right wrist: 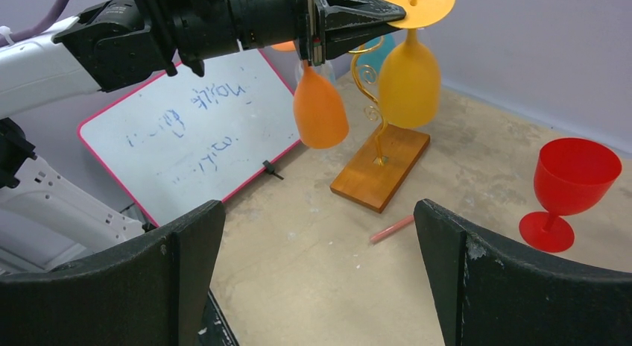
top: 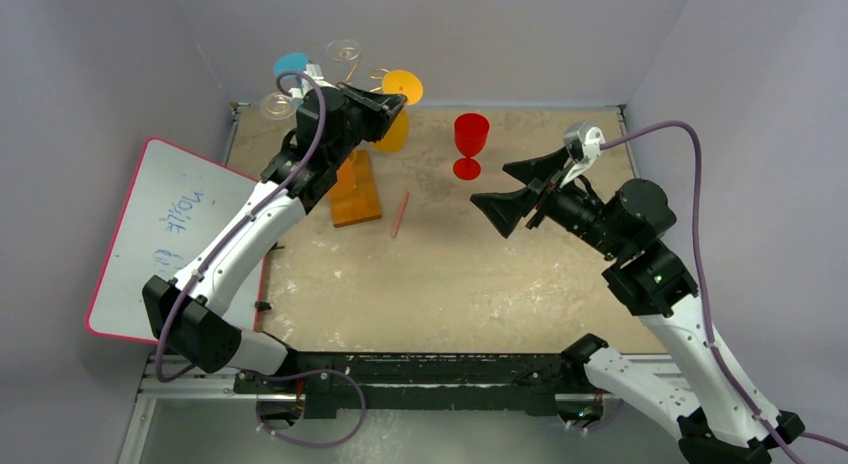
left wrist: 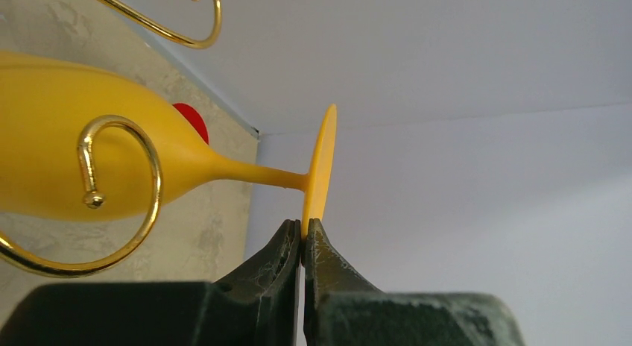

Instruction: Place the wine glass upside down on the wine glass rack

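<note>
Left claw [left wrist: 302, 230] is pressed together, and we see its tips nipping the edge of the yellow glass's [left wrist: 45, 100] foot [left wrist: 322, 159]. That glass hangs bowl down, foot uppermost, among the gold curls of the rack [right wrist: 380, 171]. An orange glass [right wrist: 320, 111] hangs bowl down just beside it. The rack's wooden base sits on the table [right wrist: 313, 271], with a pink stick [right wrist: 393, 228] lying near it and a whiteboard [right wrist: 201, 137] off to the left. We find the right claw [top: 488, 182] spread wide and holding nothing, above the table near a red glass [top: 471, 134] that stands upright, well apart from the rack.
</note>
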Robot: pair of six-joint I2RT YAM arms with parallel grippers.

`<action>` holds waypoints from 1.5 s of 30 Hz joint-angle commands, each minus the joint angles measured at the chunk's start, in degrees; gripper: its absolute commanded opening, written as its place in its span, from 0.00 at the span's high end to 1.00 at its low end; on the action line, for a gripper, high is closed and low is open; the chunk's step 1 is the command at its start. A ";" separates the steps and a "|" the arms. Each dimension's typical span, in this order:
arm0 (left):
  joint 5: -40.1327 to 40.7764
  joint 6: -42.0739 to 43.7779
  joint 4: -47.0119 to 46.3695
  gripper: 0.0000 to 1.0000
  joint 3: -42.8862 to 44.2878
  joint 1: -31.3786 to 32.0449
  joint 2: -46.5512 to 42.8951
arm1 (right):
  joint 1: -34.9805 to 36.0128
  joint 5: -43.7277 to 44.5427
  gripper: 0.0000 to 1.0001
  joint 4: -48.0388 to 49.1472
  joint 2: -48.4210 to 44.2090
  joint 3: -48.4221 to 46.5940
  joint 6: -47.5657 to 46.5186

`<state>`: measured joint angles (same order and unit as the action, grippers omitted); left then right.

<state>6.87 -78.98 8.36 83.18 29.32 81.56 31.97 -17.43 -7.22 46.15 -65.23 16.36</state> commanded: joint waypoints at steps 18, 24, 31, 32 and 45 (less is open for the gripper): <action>11.68 -6.25 2.57 1.00 3.09 -1.11 -1.02 | 0.19 1.52 0.00 -1.01 -1.26 -3.02 -1.07; 12.32 -7.20 3.12 1.00 2.06 -1.90 -2.15 | 0.23 1.77 0.00 -1.15 -1.34 -2.93 -1.15; 13.67 -6.85 2.67 1.00 0.94 -2.06 -3.86 | 0.25 1.61 0.00 -1.11 -1.08 -2.66 -1.14; 13.88 -6.80 2.82 1.00 0.81 -2.07 -4.13 | 0.22 1.68 0.00 -1.18 -1.10 -2.75 -1.11; 15.06 -6.45 4.24 1.00 -1.98 -2.07 -7.29 | 0.22 2.31 0.00 -1.77 -1.28 -3.23 -1.19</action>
<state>21.28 -85.03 13.89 81.69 27.40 77.30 31.97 -15.94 -10.52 45.60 -65.67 15.97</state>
